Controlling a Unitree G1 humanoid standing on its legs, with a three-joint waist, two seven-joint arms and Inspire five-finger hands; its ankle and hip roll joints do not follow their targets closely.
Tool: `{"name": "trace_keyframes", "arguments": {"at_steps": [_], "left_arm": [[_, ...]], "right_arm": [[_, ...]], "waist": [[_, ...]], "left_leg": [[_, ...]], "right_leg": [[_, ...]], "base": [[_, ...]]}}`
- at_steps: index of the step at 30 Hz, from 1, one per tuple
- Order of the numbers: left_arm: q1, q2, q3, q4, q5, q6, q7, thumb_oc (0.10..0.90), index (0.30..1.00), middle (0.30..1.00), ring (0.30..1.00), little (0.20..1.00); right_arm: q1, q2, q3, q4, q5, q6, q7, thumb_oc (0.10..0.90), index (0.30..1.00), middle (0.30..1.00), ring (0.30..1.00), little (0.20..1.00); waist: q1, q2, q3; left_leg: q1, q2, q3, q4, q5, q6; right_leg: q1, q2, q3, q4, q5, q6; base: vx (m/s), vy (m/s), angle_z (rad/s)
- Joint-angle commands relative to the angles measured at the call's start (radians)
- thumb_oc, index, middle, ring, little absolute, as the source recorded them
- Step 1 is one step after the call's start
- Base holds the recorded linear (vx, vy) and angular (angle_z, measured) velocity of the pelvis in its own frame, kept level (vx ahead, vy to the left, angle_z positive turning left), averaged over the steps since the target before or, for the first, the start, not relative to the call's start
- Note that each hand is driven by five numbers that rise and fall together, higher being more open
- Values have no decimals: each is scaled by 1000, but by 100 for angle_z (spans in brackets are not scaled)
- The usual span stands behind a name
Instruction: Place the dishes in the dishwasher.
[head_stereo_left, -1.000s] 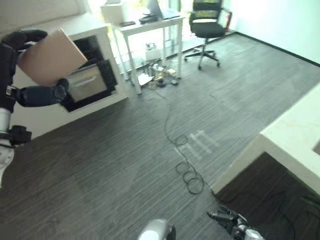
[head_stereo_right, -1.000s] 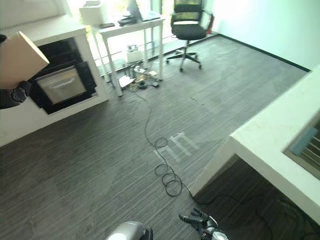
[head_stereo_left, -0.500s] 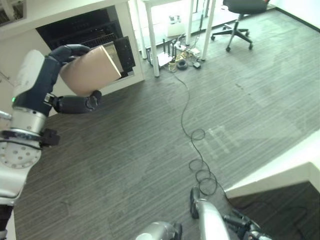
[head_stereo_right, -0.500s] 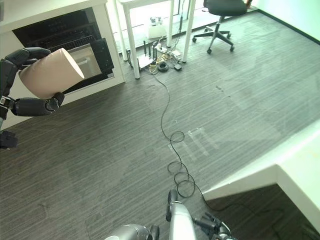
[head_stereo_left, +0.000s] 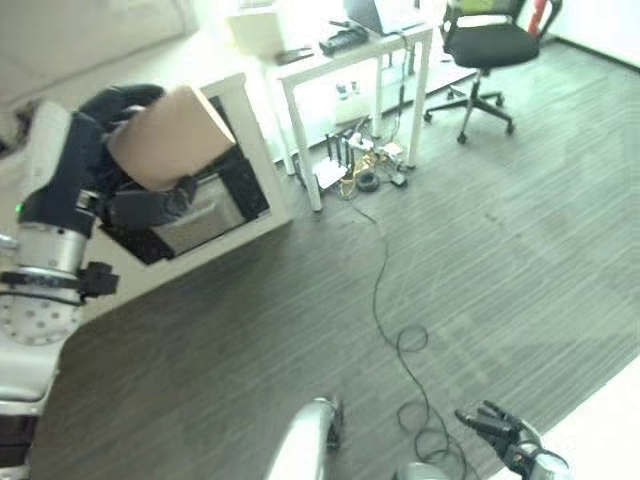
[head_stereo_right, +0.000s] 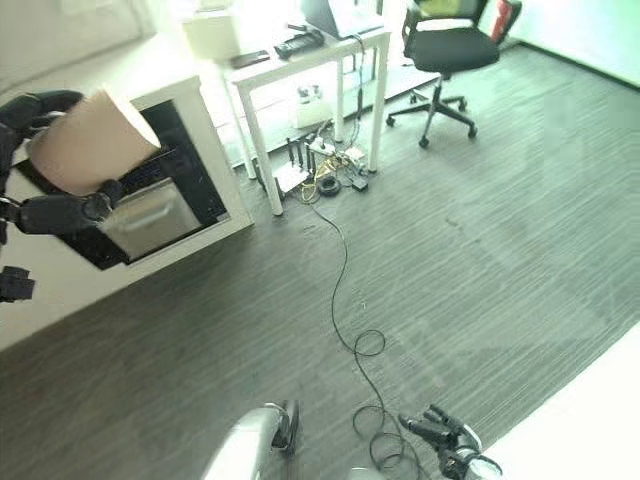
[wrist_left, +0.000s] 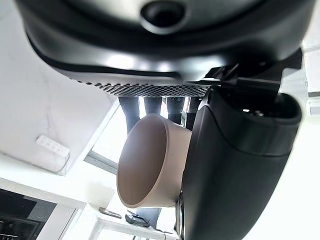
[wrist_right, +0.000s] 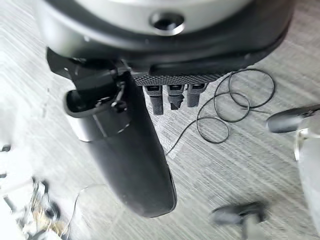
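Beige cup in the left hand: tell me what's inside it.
The beige cup, held by the left hand, shows a bare inner wall through its open mouth in the left wrist view. Its bottom is out of sight, so nothing can be confirmed there.

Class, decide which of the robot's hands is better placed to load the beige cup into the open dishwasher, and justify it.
Left. The left hand already grips the beige cup, raised near the open dishwasher. The right hand hangs low over the floor, holding nothing.
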Motion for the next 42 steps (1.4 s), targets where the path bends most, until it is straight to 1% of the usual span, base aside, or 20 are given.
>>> {"name": "trace_keyframes", "arguments": {"at_steps": [1, 2, 3, 5, 8, 9, 10, 11, 14, 16, 18, 20, 22, 23, 26, 27, 31, 32, 38, 42], "left_arm": [[-52, -7, 148, -87, -11, -30, 55, 400, 300, 300, 300, 300], [-54, -28, 150, -91, 5, -38, 42, 400, 300, 300, 300, 300], [-39, -71, 159, -89, 48, -78, 44, 400, 300, 300, 300, 300], [-16, -83, 168, -88, 63, -93, 59, 400, 300, 300, 300, 300], [-2, -117, 175, -90, 89, -105, 86, 400, 300, 300, 300, 300], [-20, -117, 167, -89, 98, -95, 111, 400, 300, 300, 300, 300], [-44, -108, 156, -83, 102, -83, 124, 400, 300, 300, 300, 300], [-65, -97, 146, -80, 100, -68, 130, 400, 300, 300, 300, 300], [-129, -42, 117, -60, 81, 2, 131, 400, 300, 300, 300, 300], [-137, -19, 108, -48, 74, 15, 134, 400, 300, 300, 300, 300], [-137, -3, 96, -31, 79, 6, 145, 400, 300, 300, 300, 300], [-135, 3, 88, -35, 95, 9, 151, 400, 300, 300, 300, 300], [-141, 13, 78, -40, 96, 21, 160, 400, 300, 300, 300, 300], [-145, 18, 69, -37, 93, 22, 164, 400, 300, 300, 300, 300], [-150, 53, 58, -30, 68, 15, 163, 400, 300, 300, 300, 300], [-128, 87, 94, -40, 33, -5, 148, 400, 300, 300, 300, 300], [-84, 117, 175, -76, -40, 20, 85, 400, 300, 300, 300, 300], [-64, 117, 200, -92, -47, 28, 71, 400, 300, 300, 300, 300], [-106, 164, 202, -92, -110, 69, 53, 400, 300, 300, 300, 300], [-103, 175, 216, -89, -144, 78, 39, 400, 300, 300, 300, 300]], "right_arm": [[26, -11, 7, 25, -15, 0, -5, 800, 900, 900, 900, 900], [35, -9, 4, 28, -25, 3, -16, 800, 900, 900, 900, 900], [40, 3, 3, 30, -17, 8, -56, 800, 900, 900, 900, 900], [38, 4, 0, 33, -11, 12, -68, 800, 900, 900, 900, 900], [56, 37, -42, 38, -3, 15, -79, 800, 900, 900, 900, 900], [64, 59, -40, 31, -20, 1, -87, 800, 900, 900, 900, 900], [71, 78, -37, 22, -26, -12, -98, 800, 900, 900, 900, 900], [76, 88, -35, 13, -20, -18, -105, 800, 900, 900, 900, 900], [91, 113, -21, -27, -23, -26, -94, 800, 900, 900, 900, 900], [93, 118, -3, -40, -37, -41, -86, 800, 900, 900, 900, 900], [90, 116, 20, -55, -48, -60, -69, 800, 900, 900, 900, 900], [84, 110, 25, -73, -27, -50, -69, 800, 900, 900, 900, 900], [67, 94, 27, -61, -27, -46, -56, 800, 900, 900, 900, 900], [59, 85, 27, -47, -27, -47, -46, 800, 900, 900, 900, 900], [33, 64, 25, -6, -20, -39, -40, 800, 900, 900, 900, 900], [27, 61, 20, 15, -16, -23, -43, 800, 900, 900, 900, 900], [30, 57, 22, 43, -43, -11, -51, 800, 900, 900, 900, 900], [30, 49, 27, 47, -54, -20, -49, 800, 900, 900, 900, 900], [-1, -8, 0, 38, 6, -46, -28, 800, 900, 900, 900, 900], [-13, -10, 9, 36, -8, -37, -20, 800, 900, 900, 900, 900]], "waist": [[28, 8, 34], [33, 6, 34], [39, 17, 14], [45, 27, 3], [43, 33, -33], [35, 36, -46], [24, 40, -54], [15, 44, -51], [-10, 53, -46], [-18, 51, -40], [-37, 51, -32], [-47, 49, -30], [-62, 38, -23], [-73, 36, -20], [-85, 14, -17], [-76, 12, -26], [-46, 7, -54], [-39, 9, -60], [-27, 31, -55], [-11, 48, -65]], "left_leg": [[-17, 24, 75, 220, 66, -24], [-45, 25, 91, 220, 71, -29], [-20, 17, 76, 220, 48, -21], [-3, 11, 46, 220, 43, -24], [73, -18, 49, 220, -29, 12], [102, -25, 50, 220, -55, 28], [133, -35, 49, 220, -80, 48], [155, -42, 46, 220, -93, 62], [235, -81, 28, 220, -151, 127], [273, -95, 24, 220, -179, 147], [299, -106, 1, 220, -199, 164], [314, -113, -29, 220, -221, 170], [343, -128, -64, 220, -261, 175], [359, -134, -81, 220, -279, 173], [395, -173, -135, 220, -336, 172], [398, -171, -172, 220, -354, 165], [393, -121, -182, 220, -338, 127], [394, -85, -168, 220, -327, 106], [326, 14, -71, 220, -240, 34], [290, 55, -20, 220, -189, -1]], "right_leg": [[-77, 120, -50, 2, 52, 10], [-63, 111, -50, 2, 46, 11], [-57, 95, -52, 2, 35, 25], [-48, 89, -51, 2, 23, 30], [20, 61, -71, 2, -5, 56], [46, 55, -86, 2, 17, 63], [68, 46, -114, 5, 97, 80], [58, 39, -132, 56, 133, 90], [-86, 13, -186, 391, 260, 109], [-167, -1, -190, 477, 272, 103], [-242, 50, -186, 443, 246, 85], [-257, 75, -193, 293, 224, 77], [-283, 70, -167, 84, 244, 85], [-292, 71, -145, 2, 254, 92], [-392, 42, -41, 2, 289, 141], [-417, 42, -10, 2, 301, 154], [-371, 38, -30, 2, 253, 136], [-341, 36, -46, 2, 225, 124], [-266, 11, -142, 2, 155, 95], [-248, -11, -203, 2, 130, 86]], "base": [[391, 271, -64], [405, 406, -95], [448, 466, -94], [341, 416, -90], [323, 435, 6], [351, 432, -29], [299, 397, 8], [228, 350, 34], [156, 327, 45], [93, 151, 31], [137, 12, 15], [189, -102, 50], [191, -147, 63], [203, -148, 47], [311, -204, 109], [343, -276, 121], [249, -265, 76], [217, -211, 73], [85, -76, 76], [35, 7, 44]]}}
